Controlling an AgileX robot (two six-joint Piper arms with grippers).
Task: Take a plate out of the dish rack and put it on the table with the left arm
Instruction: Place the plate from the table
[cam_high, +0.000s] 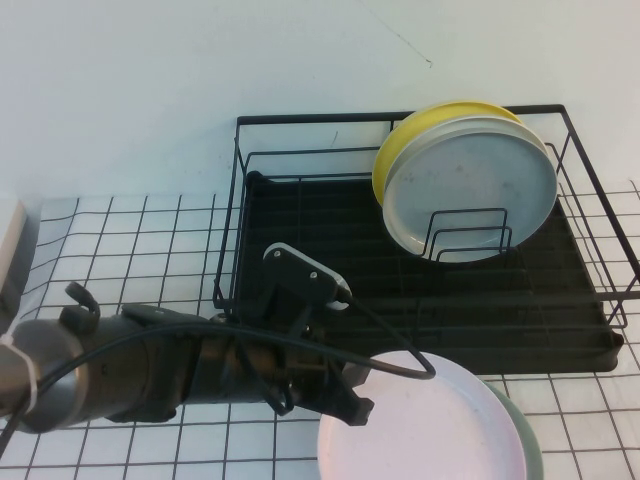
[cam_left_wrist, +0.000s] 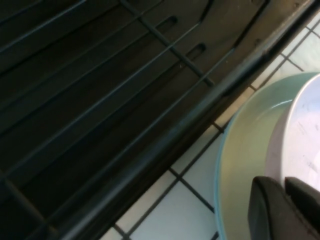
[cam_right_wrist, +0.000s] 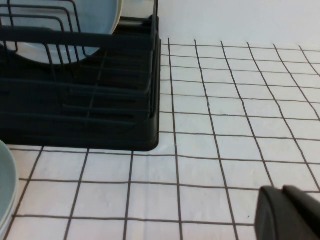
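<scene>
Tilted up at one side, the plate (cam_high: 420, 425) is a round, pale pink-lilac disc with a raised rim and a matte surface, over a mint-green plate (cam_high: 525, 440) whose edge shows beyond it. The left gripper (cam_high: 350, 405) sits at the near-left rim of the plate, its jaws closed together; in the left wrist view the dark fingertips (cam_left_wrist: 280, 210) are pressed against each other right at the plate's rim, and whether they pinch that rim cannot be told. Beyond the jaws stands the dish rack (cam_high: 300, 230), with a grey plate (cam_high: 470, 190) and a yellow plate (cam_high: 420, 130) upright in its dividers. The right gripper (cam_right_wrist: 290, 212) hovers low over bare table beside the rack, its jaws shut and holding nothing.
</scene>
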